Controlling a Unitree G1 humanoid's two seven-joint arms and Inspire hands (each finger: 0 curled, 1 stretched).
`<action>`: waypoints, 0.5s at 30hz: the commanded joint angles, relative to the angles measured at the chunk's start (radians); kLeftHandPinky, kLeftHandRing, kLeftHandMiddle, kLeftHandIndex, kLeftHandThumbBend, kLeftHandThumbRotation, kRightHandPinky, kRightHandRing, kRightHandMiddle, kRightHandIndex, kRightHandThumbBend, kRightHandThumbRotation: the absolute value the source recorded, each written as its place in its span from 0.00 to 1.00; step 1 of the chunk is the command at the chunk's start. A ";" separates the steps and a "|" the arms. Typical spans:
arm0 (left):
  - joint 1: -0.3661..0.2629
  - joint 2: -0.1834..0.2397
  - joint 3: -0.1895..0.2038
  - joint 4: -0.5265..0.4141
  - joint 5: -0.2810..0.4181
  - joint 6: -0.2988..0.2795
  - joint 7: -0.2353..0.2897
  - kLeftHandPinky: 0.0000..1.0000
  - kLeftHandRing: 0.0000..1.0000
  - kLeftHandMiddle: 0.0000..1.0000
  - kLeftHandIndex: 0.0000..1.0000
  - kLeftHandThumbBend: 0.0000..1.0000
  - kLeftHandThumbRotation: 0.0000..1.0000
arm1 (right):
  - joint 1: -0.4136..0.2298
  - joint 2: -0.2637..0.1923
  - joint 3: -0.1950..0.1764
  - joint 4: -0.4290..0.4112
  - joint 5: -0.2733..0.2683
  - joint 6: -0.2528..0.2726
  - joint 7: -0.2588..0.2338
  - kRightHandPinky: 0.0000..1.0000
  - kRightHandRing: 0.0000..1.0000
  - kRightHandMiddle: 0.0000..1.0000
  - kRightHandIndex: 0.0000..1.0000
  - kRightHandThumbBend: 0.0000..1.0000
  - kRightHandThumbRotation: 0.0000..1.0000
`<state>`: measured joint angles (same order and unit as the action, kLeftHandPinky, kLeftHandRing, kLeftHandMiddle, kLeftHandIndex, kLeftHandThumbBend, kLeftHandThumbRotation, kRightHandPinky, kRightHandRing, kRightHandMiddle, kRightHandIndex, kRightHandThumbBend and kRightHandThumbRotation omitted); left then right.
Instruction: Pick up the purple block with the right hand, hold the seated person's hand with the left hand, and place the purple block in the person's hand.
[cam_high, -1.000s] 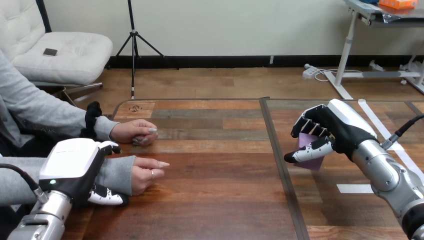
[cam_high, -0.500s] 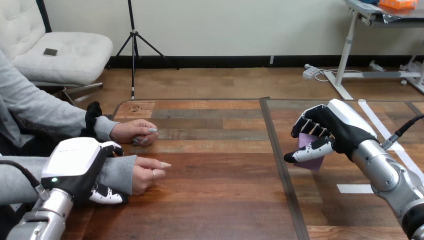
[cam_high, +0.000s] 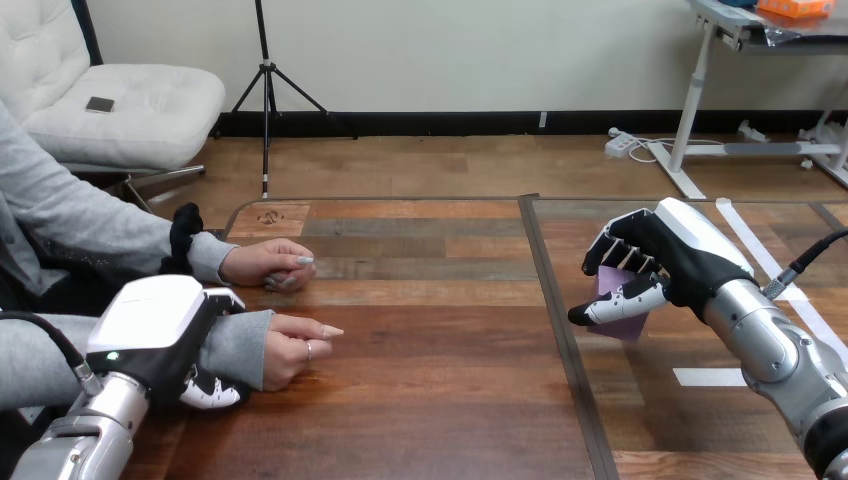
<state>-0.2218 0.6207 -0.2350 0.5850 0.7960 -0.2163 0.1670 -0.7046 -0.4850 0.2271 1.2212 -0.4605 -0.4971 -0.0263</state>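
Right hand (cam_high: 668, 262): at 3 o'clock of the bench (cam_high: 440, 420), fingers and thumb clenched round the purple block (cam_high: 630, 325).
Left hand (cam_high: 158, 338): at 8 o'clock, wrapped round the person's wrist (cam_high: 235, 345).
Person's hand (cam_high: 292, 350): just to its 3 o'clock side, curled, palm not upturned.
Risk: the carry toward 9 o'clock is long. The block may slip from the grip, or tumble off a closed palm.

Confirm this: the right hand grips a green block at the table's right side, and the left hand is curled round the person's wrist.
One thing is wrong: the block in the right hand is purple, not green, as the head view shows. The rest is right: the left hand is curled round the person's wrist.
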 joint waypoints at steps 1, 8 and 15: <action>-0.028 0.019 -0.023 -0.008 0.003 0.018 -0.023 0.49 0.57 0.62 0.64 0.91 0.02 | -0.043 -0.012 -0.017 -0.035 0.021 -0.010 -0.020 0.41 0.43 0.47 0.46 0.81 0.00; -0.033 0.008 -0.021 0.006 -0.004 0.023 -0.022 0.43 0.50 0.54 0.56 0.90 0.00 | -0.043 -0.012 -0.015 -0.035 0.018 -0.012 -0.023 0.41 0.44 0.47 0.47 0.81 0.00; -0.036 -0.005 -0.015 0.023 -0.024 0.018 -0.013 0.35 0.41 0.46 0.50 0.88 0.00 | -0.043 -0.012 -0.018 -0.032 0.021 -0.019 -0.023 0.41 0.44 0.47 0.46 0.81 0.00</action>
<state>-0.2258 0.6187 -0.2367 0.5868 0.7826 -0.2075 0.1538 -0.7046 -0.4850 0.2271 1.2212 -0.4604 -0.4972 -0.0273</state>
